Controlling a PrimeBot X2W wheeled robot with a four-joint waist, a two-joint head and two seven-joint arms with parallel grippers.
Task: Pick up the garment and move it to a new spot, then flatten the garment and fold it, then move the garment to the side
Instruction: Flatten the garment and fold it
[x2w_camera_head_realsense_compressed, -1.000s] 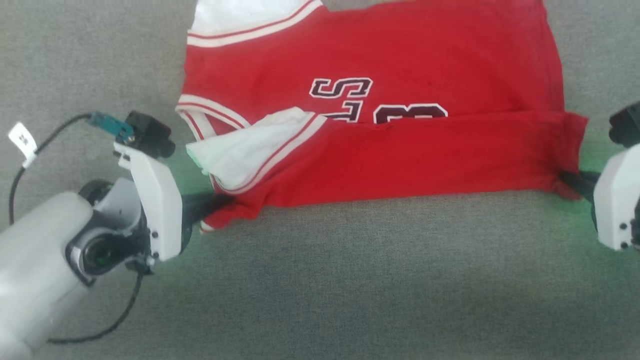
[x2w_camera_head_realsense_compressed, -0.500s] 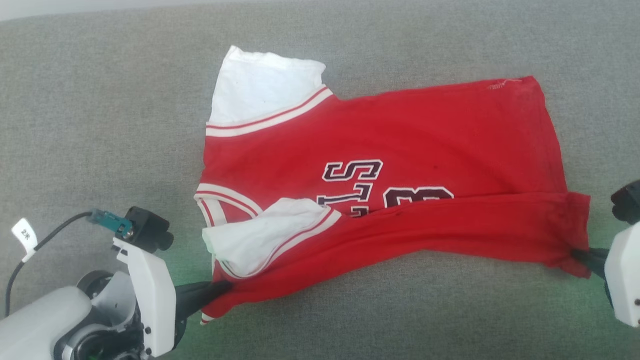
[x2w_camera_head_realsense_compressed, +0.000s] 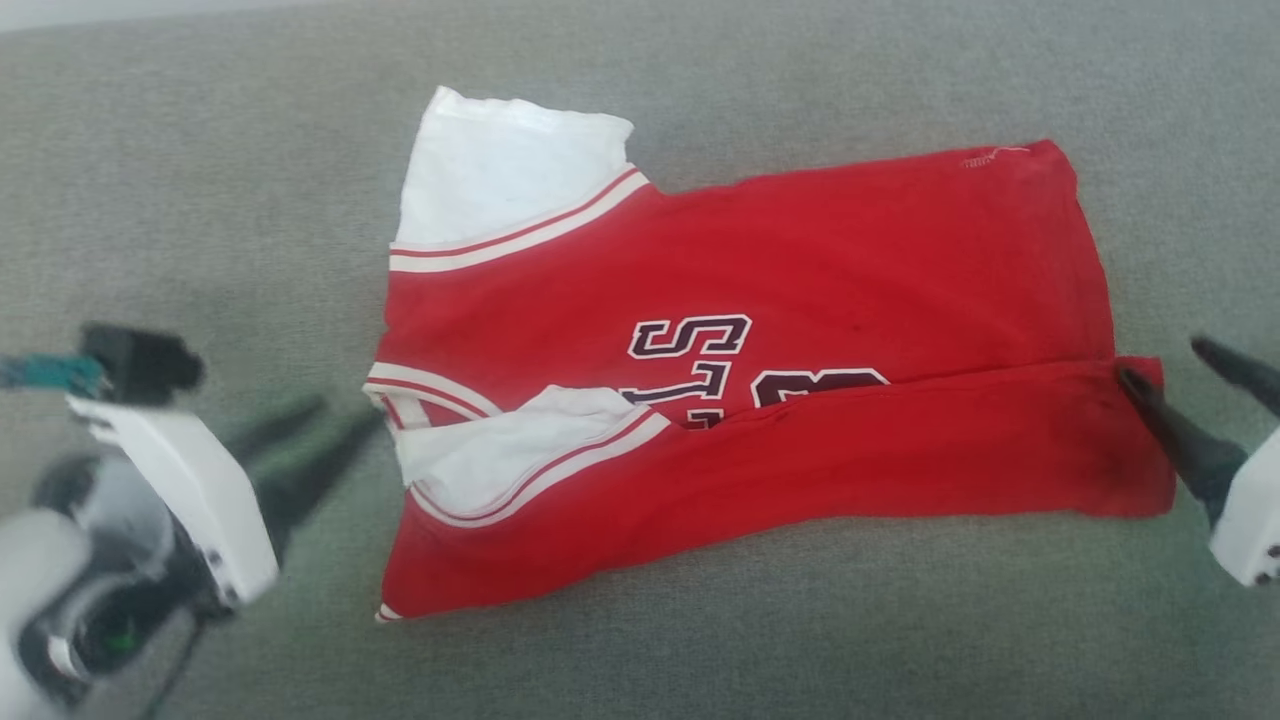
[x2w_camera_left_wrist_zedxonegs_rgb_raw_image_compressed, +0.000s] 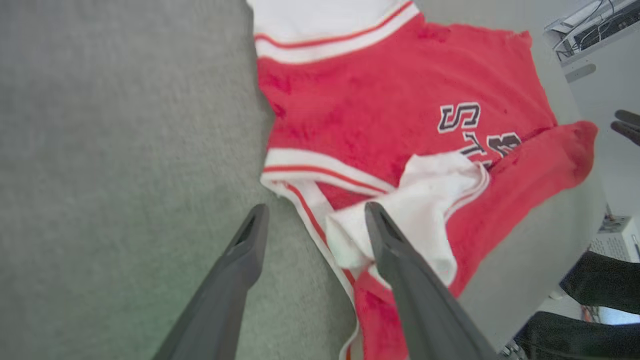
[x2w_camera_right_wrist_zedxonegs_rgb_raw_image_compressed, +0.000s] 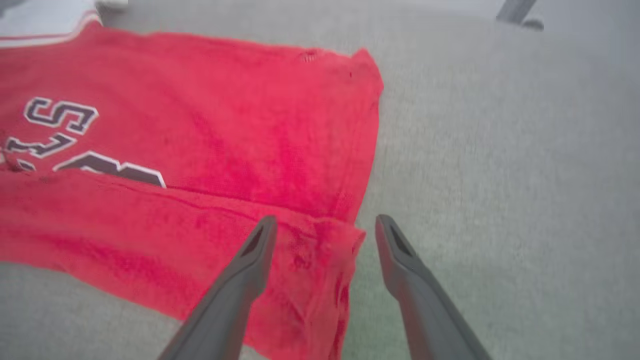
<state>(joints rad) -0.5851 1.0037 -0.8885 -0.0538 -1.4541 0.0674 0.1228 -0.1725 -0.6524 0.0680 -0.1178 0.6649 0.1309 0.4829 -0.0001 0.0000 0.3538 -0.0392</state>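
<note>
The garment (x2w_camera_head_realsense_compressed: 800, 260) is a red jersey with white sleeve panels and dark lettering. It lies flat on the grey cloth surface with its near strip folded up over the lettering. My left gripper (x2w_camera_head_realsense_compressed: 345, 412) hovers open and blurred just off the garment's left edge. In the left wrist view the left gripper (x2w_camera_left_wrist_zedxonegs_rgb_raw_image_compressed: 316, 206) straddles the white sleeve trim of the garment (x2w_camera_left_wrist_zedxonegs_rgb_raw_image_compressed: 375, 110) without gripping it. My right gripper (x2w_camera_head_realsense_compressed: 1160, 360) stands open at the right end of the fold. In the right wrist view the right gripper (x2w_camera_right_wrist_zedxonegs_rgb_raw_image_compressed: 326, 219) spans the folded corner of the garment (x2w_camera_right_wrist_zedxonegs_rgb_raw_image_compressed: 225, 125).
Grey fabric surface (x2w_camera_head_realsense_compressed: 700, 650) spreads around the garment, with a pale far edge (x2w_camera_head_realsense_compressed: 150, 10) at the top. In the left wrist view the surface's edge (x2w_camera_left_wrist_zedxonegs_rgb_raw_image_compressed: 575, 200) drops off at right, with pale equipment (x2w_camera_left_wrist_zedxonegs_rgb_raw_image_compressed: 595, 30) and dark shapes (x2w_camera_left_wrist_zedxonegs_rgb_raw_image_compressed: 600, 285) beyond.
Both grippers have opened and let go of the garment's near corners. The left one pulled back to the left. The folded strip now lies loose on the surface.
</note>
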